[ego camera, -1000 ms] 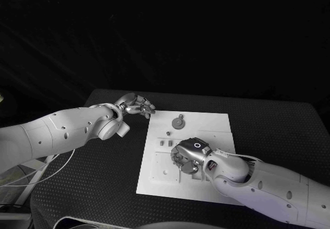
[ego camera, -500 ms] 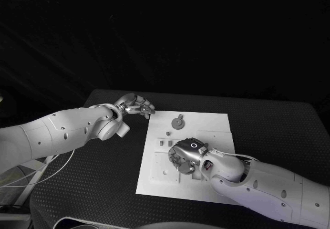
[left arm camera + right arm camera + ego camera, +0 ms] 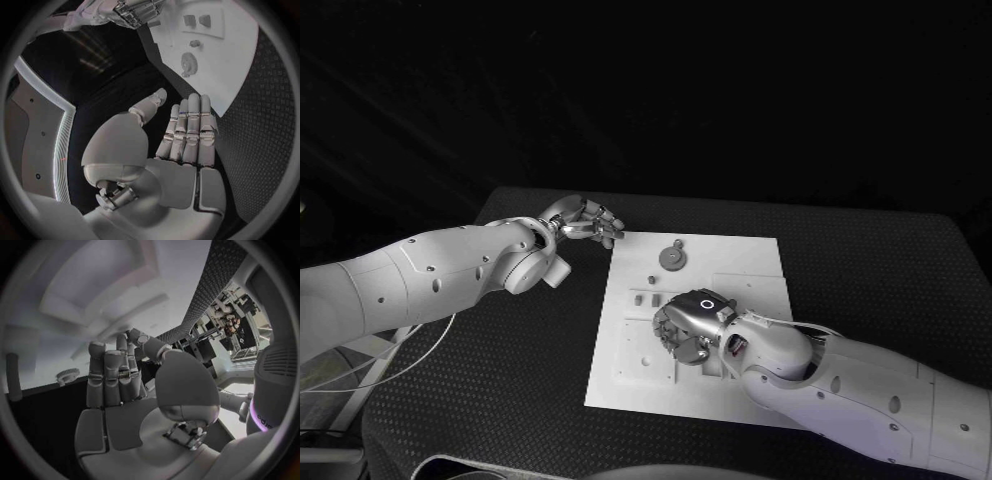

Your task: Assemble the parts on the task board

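— Where is the right hand just now?

— Low over the middle of the task board, palm turned down, fingers bent toward the board's raised slots. Its own wrist camera shows the fingers lying side by side, fairly straight, with the thumb tip closed against the fingertips on a small part. From the head view I cannot tell whether a fingertip touches the board or a part beneath; the hand covers that spot.

— So it holds something?

— Yes, a small part. Its fingertips and thumb pinch it.

— And the left hand?

— Off the board, over the black table just beside the board's far left corner. Its fingers are stretched out together and the thumb stands apart; the palm is bare, so it is spread and empty.

— What lies on the board?

— Near the far edge a round grey disc part with a small tab on its far side, lying flat. Nearer the right hand, a little peg and then a pair of small upright pieces in a row, just beside the hand's knuckles. All of these sit apart from both hands.

— Does the left wrist camera show them too?

— Yes: the disc, the pair of pieces, and the right hand beyond them.
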{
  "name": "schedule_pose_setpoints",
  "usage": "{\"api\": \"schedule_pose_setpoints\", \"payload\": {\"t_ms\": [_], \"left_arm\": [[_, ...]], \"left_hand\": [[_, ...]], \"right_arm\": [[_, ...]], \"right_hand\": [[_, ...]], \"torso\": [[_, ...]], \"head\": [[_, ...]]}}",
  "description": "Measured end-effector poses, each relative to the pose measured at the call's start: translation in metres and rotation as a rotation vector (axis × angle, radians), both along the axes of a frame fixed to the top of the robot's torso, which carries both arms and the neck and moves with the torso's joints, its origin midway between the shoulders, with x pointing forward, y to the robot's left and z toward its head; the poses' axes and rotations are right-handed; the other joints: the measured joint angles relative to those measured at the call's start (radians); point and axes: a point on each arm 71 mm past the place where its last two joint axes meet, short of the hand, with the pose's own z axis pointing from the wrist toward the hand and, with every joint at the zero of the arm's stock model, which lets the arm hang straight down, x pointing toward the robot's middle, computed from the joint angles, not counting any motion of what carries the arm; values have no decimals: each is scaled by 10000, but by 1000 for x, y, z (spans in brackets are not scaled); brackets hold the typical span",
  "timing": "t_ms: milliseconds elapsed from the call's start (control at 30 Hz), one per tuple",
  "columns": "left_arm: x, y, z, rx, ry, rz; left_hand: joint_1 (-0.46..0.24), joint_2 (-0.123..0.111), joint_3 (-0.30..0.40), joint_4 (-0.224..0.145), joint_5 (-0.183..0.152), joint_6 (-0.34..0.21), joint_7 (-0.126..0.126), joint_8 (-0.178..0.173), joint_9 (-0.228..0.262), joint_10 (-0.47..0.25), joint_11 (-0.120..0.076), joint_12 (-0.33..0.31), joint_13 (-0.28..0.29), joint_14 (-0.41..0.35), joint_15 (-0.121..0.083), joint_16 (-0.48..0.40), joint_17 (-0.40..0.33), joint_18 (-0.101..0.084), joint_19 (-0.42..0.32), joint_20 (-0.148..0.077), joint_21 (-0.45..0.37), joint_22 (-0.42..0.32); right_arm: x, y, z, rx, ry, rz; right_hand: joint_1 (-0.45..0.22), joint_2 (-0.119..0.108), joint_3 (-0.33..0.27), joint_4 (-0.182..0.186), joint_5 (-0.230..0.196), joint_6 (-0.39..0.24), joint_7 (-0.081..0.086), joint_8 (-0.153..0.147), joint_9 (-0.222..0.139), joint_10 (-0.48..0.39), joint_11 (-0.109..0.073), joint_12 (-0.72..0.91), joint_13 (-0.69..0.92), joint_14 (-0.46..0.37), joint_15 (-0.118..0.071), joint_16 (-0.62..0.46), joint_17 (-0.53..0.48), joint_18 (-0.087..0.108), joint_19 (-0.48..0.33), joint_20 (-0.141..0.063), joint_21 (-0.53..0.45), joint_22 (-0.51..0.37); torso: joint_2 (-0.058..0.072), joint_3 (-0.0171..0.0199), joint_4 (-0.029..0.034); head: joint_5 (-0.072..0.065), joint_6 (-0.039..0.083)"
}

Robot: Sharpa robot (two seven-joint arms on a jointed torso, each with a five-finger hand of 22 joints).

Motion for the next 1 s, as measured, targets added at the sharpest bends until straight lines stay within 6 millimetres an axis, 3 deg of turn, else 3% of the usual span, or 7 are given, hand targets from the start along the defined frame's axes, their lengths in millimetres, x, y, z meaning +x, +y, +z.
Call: {"api": "schedule_pose_setpoints", "payload": {"t_ms": [233, 400, 633, 1000], "left_arm": [[0, 0, 0, 4, -1, 10], [0, 1, 0, 5, -2, 14], [0, 1, 0, 7, -6, 20], [1, 3, 0, 37, -20, 85]], "left_hand": [[0, 0, 0, 0, 0, 0, 1, 0, 0, 0, 0, 0, 0, 0, 0, -39, 9, 0, 0, 0, 0, -9], [0, 0, 0, 0, 0, 1, 1, 0, 0, 0, 0, 39, 1, 0, 0, -39, 8, 0, 0, 0, 0, -9], [0, 0, 0, 0, 0, 1, 1, 0, 0, 0, 0, 39, 1, 0, 0, -39, 17, -1, 0, 0, 0, -8], [0, 0, 0, 0, 0, 1, 1, 0, 0, 0, 0, 39, 2, 0, 0, -39, 25, -2, 0, 0, 0, -17]], "right_arm": [[0, -2, 0, 200, 134, -30], [1, -7, 0, 320, 159, -133], [-2, -14, 4, 667, 116, -240], [16, -36, 62, 1807, -697, -679]], "right_hand": [[-325, -483, -602, -13, 0, -1097, 522, -617, -343, -1184, 366, -236, -299, -465, 455, 1, -9, 5, -358, 182, -96, 0], [-293, -557, -757, 40, 0, -1282, 534, -652, -420, -1690, 595, -268, -464, -625, 588, 1, -19, -1, -466, 290, -153, 0], [-295, -635, -784, 66, 0, -1282, 534, -652, -432, -1732, 633, -263, -464, -651, 615, 55, -22, -3, -482, 307, -153, 0], [-294, -636, -824, 107, 0, -1234, 572, -651, -472, -1600, 507, -148, -467, -473, 585, 262, -75, -7, -380, 215, -92, 0]], "torso": [[-3, 6, 0], [-2, 12, -1], [-2, 12, 0], [-7, 12, -1]], "head": [[-7, 14], [-21, 31], [-48, 48], [-165, 222]]}}
